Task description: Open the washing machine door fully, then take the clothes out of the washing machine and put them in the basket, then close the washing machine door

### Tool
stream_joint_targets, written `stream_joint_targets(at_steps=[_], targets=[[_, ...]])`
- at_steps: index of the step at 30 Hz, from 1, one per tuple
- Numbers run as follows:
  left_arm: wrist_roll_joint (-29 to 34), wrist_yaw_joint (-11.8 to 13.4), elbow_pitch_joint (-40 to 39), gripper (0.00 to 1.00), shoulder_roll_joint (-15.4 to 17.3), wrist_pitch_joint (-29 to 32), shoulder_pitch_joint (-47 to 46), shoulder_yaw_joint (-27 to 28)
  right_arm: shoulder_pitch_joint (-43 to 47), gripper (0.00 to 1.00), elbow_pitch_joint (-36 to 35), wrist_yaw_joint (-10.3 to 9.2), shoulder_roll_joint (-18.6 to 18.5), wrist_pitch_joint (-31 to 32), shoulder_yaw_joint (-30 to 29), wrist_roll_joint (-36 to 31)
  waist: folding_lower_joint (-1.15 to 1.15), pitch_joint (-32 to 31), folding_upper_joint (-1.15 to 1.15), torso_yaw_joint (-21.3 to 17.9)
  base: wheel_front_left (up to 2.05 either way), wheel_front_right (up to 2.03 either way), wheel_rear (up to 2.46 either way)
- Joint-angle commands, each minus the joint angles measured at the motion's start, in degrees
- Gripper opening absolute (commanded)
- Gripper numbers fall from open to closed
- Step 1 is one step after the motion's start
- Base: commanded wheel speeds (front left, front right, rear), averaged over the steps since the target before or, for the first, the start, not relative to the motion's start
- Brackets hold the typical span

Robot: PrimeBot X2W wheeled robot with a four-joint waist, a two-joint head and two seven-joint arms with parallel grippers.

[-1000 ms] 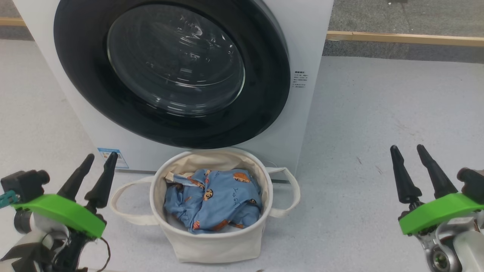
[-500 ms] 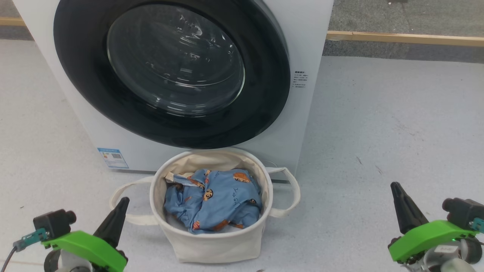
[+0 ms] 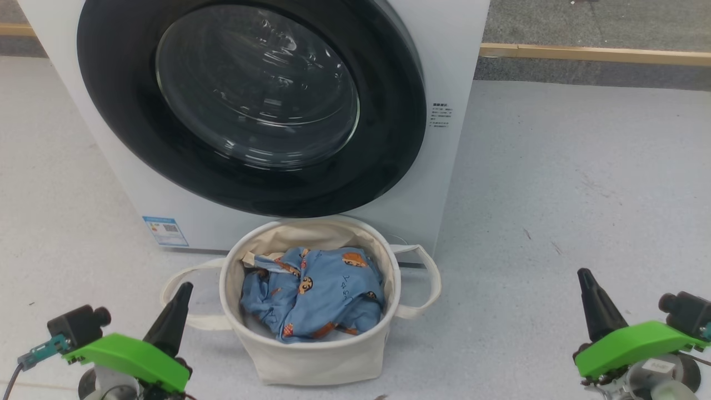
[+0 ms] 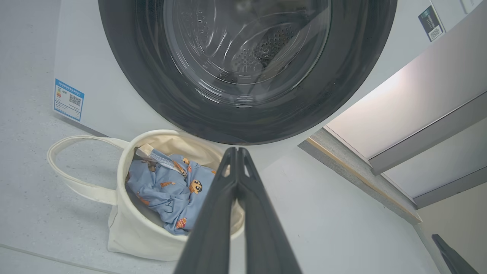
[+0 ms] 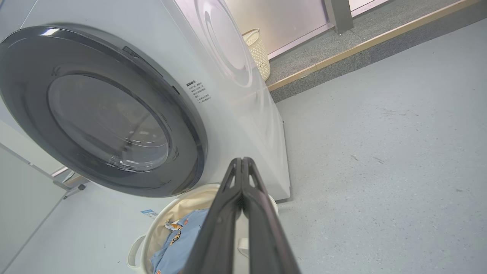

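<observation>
Where the right wrist looks, a hamper [image 5: 258,51] stands behind the washing machine [image 5: 243,125].

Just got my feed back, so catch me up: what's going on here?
Nothing is being handled. The blue bear-print clothes lie in the basket, which stands on the floor right in front of the washing machine. The washing machine door looks closed. The left hand and the right hand are both shut and empty, low on either side of the basket, touching nothing. The job looks done.
</observation>
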Motion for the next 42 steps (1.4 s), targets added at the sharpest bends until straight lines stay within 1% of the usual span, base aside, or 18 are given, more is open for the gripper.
stream_joint_targets(at_steps=[1, 42], targets=[[-1.1, -0.1, -2.0, 0.00, 0.7, 0.3, -2.0, 2.3, -2.6, 0.00, -1.5, 0.00, -0.6, 0.3, -0.9, 1.3, -0.01, 0.0, 0.00, 0.0, 0.00, 0.00, 0.00], [-12.0, -0.2, -5.1, 0.00, -7.8, 4.9, 3.1, 13.9, -2.3, 0.00, -0.8, -0.01, 4.0, 4.6, -5.8, 21.2, -0.01, 0.5, 0.00, -0.1, 0.00, 0.00, 0.00]])
